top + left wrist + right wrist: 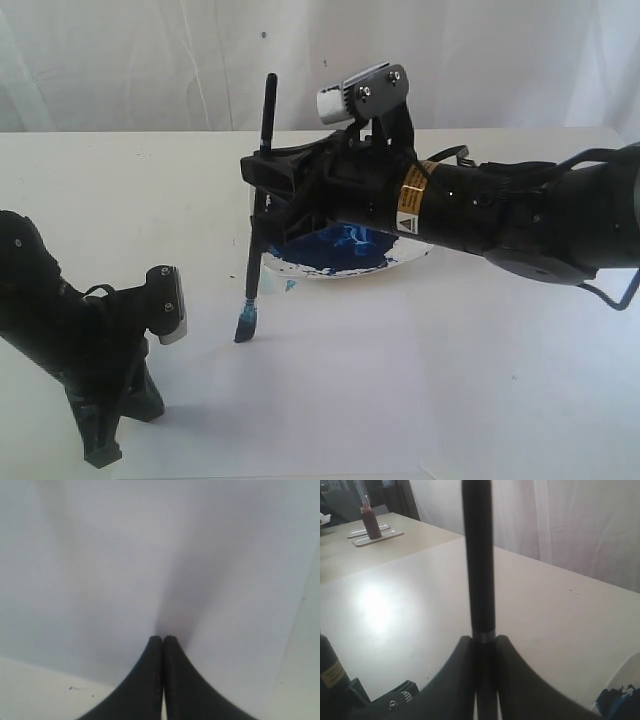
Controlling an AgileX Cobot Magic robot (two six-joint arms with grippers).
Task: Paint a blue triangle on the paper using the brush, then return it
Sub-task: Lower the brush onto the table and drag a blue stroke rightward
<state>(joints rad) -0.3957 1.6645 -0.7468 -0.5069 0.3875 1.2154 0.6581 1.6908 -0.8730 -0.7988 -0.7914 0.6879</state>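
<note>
Because we want to paint, our right gripper [266, 178] squeezes the brush [251, 275] by its black handle and holds it almost straight up. Its blue tip points down and looks to touch the paper [420, 380]. That way, we think, the tip can slide and leave a line. No blue triangle shows on the paper yet, only a tiny blue dot [290, 285] near the dish [418, 254]. The dish, full of dark blue paint [335, 245], sits at 1 o'clock from the brush tip, partly under our right arm. Our left gripper [163, 641] is pinched shut with nothing in it, low over the paper at 8 o'clock from the tip. The paper toward 4 o'clock is bare, so we think painting that way is easiest. Toward 8 o'clock we could bump the left arm.
</note>
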